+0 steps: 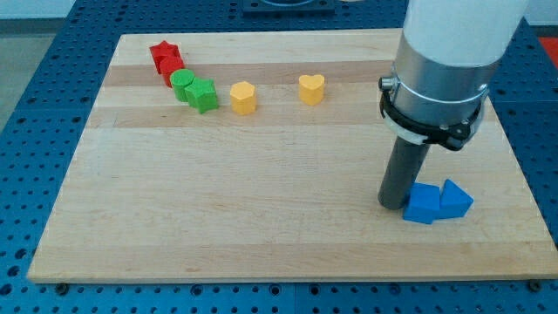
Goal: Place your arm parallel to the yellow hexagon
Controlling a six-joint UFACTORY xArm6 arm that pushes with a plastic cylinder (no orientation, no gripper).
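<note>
wooden board (261,218): yellow hexagon (243,98) far from end effector (391,205)

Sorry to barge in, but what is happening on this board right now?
My tip rests on the wooden board at the view's lower right, touching the left side of two blue blocks. The yellow hexagon sits far off toward the view's upper left, beside the green blocks and red blocks.

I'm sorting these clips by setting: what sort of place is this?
Probably a robotics lab bench. A wooden board lies on a blue perforated table, small coloured blocks such as the yellow hexagon are scattered on it, and my tip rests beside a blue block.
</note>
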